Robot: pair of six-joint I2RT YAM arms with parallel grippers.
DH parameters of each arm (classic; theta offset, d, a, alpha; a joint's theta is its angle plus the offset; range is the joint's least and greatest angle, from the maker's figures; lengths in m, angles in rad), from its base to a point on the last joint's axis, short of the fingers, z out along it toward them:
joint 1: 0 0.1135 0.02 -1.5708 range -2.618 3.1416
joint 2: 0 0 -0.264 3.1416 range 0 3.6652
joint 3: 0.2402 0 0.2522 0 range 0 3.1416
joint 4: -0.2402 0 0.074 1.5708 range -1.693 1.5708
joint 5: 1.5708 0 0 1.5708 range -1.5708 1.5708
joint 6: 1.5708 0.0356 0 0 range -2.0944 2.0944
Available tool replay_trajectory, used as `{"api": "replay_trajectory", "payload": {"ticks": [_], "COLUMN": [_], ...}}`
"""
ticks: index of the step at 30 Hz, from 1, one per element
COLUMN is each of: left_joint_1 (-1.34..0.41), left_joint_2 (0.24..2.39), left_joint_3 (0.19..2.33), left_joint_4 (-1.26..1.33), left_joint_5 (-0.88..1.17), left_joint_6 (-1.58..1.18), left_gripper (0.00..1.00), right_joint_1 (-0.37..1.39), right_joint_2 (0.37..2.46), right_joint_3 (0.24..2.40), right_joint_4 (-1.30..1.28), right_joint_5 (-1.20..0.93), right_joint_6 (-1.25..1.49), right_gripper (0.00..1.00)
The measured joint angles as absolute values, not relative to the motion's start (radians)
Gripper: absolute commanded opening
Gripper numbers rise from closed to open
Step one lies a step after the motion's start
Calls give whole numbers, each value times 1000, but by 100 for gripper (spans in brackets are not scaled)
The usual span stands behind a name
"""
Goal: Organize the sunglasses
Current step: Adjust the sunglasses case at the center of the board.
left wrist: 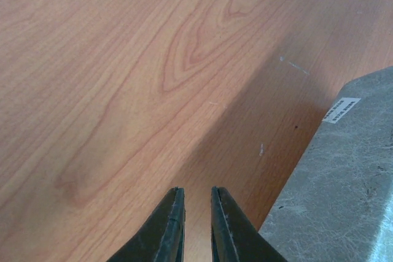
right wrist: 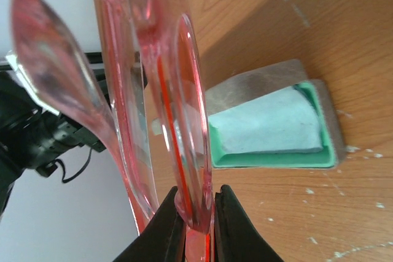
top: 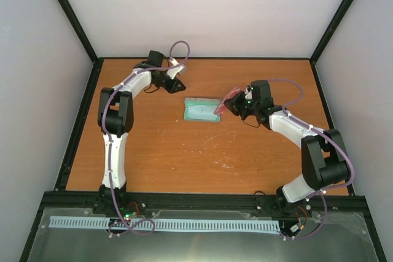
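The sunglasses (right wrist: 184, 78), red-orange and translucent, stand upright in my right gripper (right wrist: 196, 204), which is shut on the rim of one lens. In the top view they (top: 228, 99) hang just right of the open grey case (top: 202, 110), with the right gripper (top: 236, 105) beside them. The case (right wrist: 325, 121) has a teal-green lining and a pale blue cloth (right wrist: 270, 124) lies inside it. My left gripper (left wrist: 198, 197) hovers low over bare wood left of the case's grey side (left wrist: 344, 176). Its jaws are almost together with only a narrow slit, and nothing is between them. In the top view the left gripper (top: 178, 84) sits up and left of the case.
The wooden table (top: 184, 151) is ringed by a black frame (top: 80, 121) and pale walls. Small white scuffs (top: 227, 164) mark the wood in front of the case.
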State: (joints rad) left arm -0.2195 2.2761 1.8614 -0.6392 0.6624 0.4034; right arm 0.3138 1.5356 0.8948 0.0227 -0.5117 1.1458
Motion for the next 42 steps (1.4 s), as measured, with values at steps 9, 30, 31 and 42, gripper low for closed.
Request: {"api": "replay_trajectory", "payload": {"ticks": [9, 30, 31, 42], "left_joint_1": [-286, -337, -337, -337], "left_joint_2": [2263, 2079, 2077, 2056], "left_joint_3": [1738, 1453, 1448, 1422], "left_joint_4": [-623, -512, -511, -493], "left_joint_5": [666, 701, 701, 703], "left_joint_6": [399, 321, 320, 320], "left_gripper": [15, 15, 15, 15], "right_joint_1": [309, 321, 325, 367], "right_joint_2": [1537, 1855, 1872, 1971], "right_joint_3": [898, 1133, 1153, 1219], "right_joint_4": [-74, -152, -164, -229], "right_joint_5": [-442, -614, -624, -672], "right_joint_6": [1148, 928, 911, 863], "right_gripper": [3, 3, 3, 3]}}
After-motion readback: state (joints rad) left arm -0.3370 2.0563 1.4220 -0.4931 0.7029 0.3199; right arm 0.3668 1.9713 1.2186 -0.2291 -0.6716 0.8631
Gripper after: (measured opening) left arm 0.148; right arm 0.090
